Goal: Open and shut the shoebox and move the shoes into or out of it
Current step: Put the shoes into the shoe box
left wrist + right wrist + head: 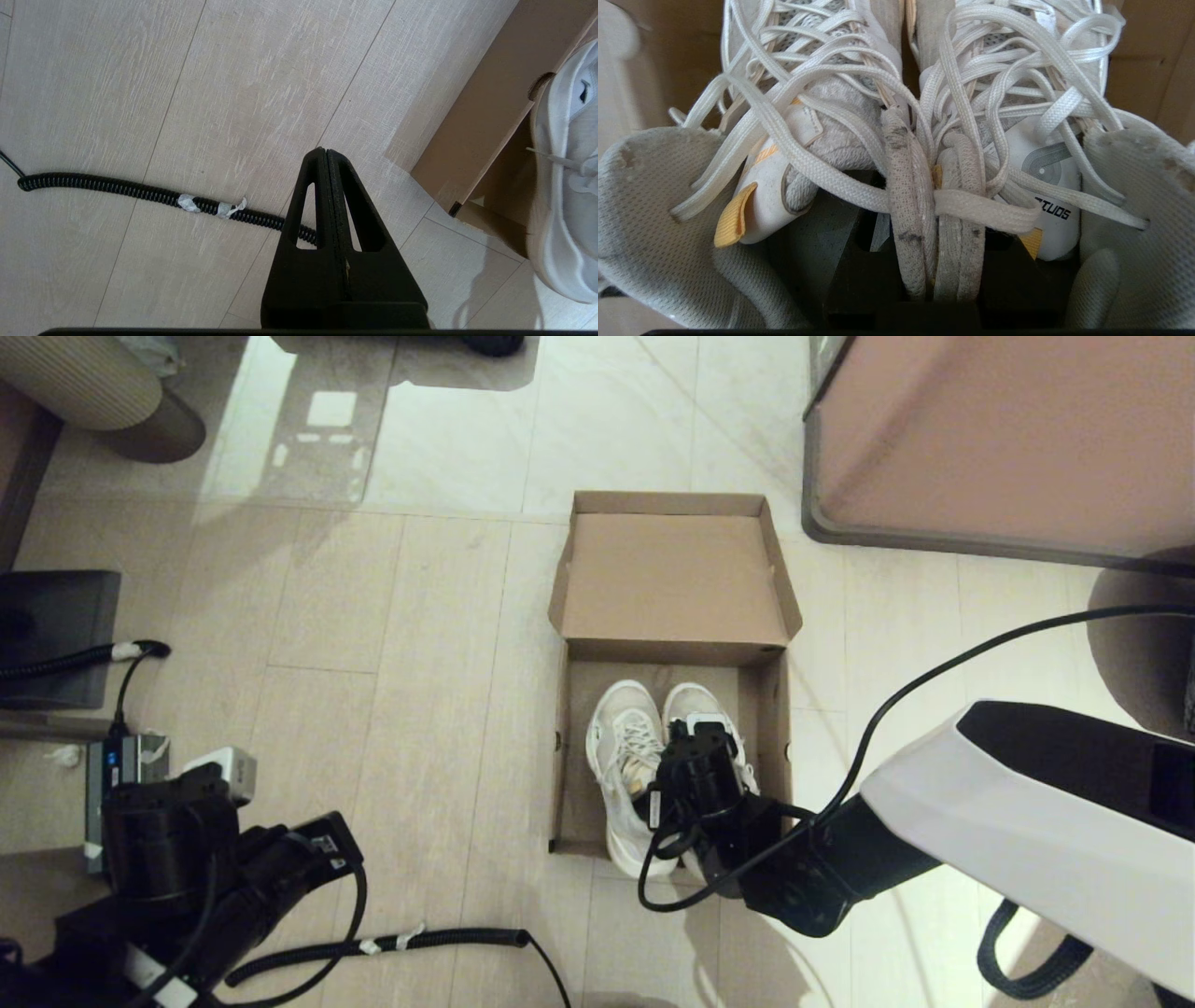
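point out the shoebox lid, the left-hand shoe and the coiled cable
shoebox lid (670, 574), head view, bare inner face
left-hand shoe (624, 747), head view, laces
coiled cable (117, 189), left wrist view, middle of the coil

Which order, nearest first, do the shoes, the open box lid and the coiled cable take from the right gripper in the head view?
1. Shoes: the right gripper is on them, gripping their inner collars, inside the shoebox.
2. Box lid: folded back, just beyond the shoes.
3. Coiled cable: on the floor towards the parked left gripper.
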`<state>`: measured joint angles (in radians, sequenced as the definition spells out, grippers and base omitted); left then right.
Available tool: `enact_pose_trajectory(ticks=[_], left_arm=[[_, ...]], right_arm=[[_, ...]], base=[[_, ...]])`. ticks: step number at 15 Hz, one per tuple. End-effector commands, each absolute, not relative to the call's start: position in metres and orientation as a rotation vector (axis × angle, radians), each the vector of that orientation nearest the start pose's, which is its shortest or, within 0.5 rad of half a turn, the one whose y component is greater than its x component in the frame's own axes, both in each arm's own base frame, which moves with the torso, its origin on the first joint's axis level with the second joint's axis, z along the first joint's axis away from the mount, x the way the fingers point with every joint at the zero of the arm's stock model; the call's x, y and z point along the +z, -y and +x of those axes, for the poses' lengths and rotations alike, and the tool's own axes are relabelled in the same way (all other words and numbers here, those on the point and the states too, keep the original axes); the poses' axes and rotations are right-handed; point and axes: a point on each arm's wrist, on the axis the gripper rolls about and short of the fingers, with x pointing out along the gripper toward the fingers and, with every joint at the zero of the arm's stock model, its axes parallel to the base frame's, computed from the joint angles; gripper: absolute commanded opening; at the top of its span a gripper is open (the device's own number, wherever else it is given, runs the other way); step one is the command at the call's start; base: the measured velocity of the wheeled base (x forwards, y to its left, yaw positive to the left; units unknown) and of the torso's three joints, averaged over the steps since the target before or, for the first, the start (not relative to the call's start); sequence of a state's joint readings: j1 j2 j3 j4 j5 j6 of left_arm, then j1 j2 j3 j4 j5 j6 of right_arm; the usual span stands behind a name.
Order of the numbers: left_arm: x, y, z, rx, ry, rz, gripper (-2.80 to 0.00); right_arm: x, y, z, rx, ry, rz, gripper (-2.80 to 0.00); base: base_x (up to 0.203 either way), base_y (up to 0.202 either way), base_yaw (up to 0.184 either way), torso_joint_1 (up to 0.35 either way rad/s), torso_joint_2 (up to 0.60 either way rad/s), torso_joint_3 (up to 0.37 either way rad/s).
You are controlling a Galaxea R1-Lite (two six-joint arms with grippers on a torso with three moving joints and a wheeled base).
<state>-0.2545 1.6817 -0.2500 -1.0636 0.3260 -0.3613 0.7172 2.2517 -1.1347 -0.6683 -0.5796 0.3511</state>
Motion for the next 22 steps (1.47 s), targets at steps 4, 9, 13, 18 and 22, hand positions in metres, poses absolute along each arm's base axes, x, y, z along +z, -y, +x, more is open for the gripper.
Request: enact_pose_trajectory(ticks=[4, 9, 13, 18, 22], left_arm=[[0.101, 0.049, 0.218, 0.134, -0.324, -0.256, -2.80], [0.102, 0.047, 0.212, 0.133, -0.322, -0.251, -2.80], [0.101, 0.046, 0.208, 0.135, -0.327, -0.249, -2.80], [0.100, 0.045, 0.203, 0.136, -0.335, -0.246, -2.80], [0.100, 0.045, 0.203, 0.136, -0.336, -0.246, -2.80]], right_arm=[[0.081, -0.268, 0.328, 0.071, -0.341, 0.103, -2.80], [0.051, -0.274, 0.343, 0.044, -0.354, 0.090, -2.80], [0.034, -0.268, 0.363, 0.016, -0.303, 0.060, -2.80], [0.028, -0.264, 0.384, -0.004, -0.255, 0.064, -2.80], [0.026, -0.268, 0.388, -0.001, -0.244, 0.075, 0.00]], base=[[0.000, 0.000, 0.000, 0.000, 0.00, 0.000], [0.000, 0.000, 0.000, 0.000, 0.00, 0.000], [0.000, 0.000, 0.000, 0.000, 0.00, 0.000], [0.000, 0.000, 0.000, 0.000, 0.00, 0.000], [0.000, 0.000, 0.000, 0.000, 0.00, 0.000]])
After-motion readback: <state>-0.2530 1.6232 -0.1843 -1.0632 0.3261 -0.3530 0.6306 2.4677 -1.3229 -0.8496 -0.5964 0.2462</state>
